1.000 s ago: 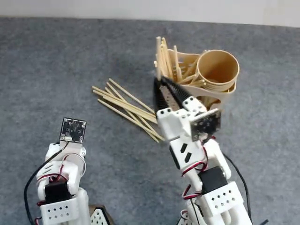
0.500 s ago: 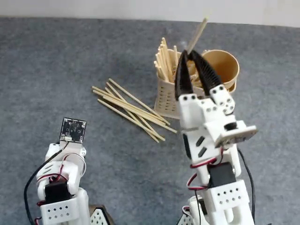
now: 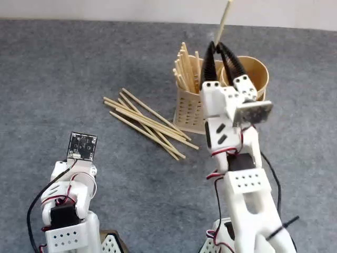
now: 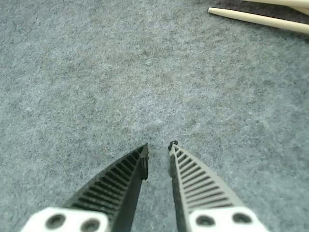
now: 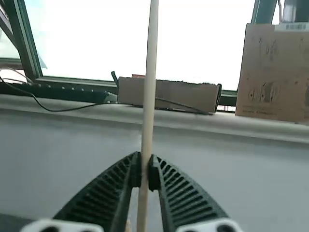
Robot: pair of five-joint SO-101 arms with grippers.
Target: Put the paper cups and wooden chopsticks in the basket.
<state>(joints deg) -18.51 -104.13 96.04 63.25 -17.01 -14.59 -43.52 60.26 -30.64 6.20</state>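
A cream perforated basket (image 3: pixel 190 117) stands at the table's far middle, holding a bunch of upright wooden chopsticks (image 3: pixel 185 68) and stacked tan paper cups (image 3: pixel 246 76). Several more chopsticks (image 3: pixel 145 123) lie loose on the grey mat to its left. My right gripper (image 3: pixel 220 47) is raised above the basket, shut on a single chopstick (image 3: pixel 224 19) that points up and away; the same chopstick (image 5: pixel 149 87) stands upright between my black fingers (image 5: pixel 123 186) in the right wrist view. My left gripper (image 4: pixel 158 146) hovers low over bare mat at the near left, slightly open and holding nothing.
Grey felt mat (image 3: pixel 63 74) covers the table, with bare room at the left and far left. A pale wall (image 3: pixel 158 9) runs along the far edge. The left wrist view catches the end of a loose chopstick (image 4: pixel 256 18) farther off.
My right arm lifted the chopstick a little higher and moved it to the right above the basket. The left arm has stayed still.
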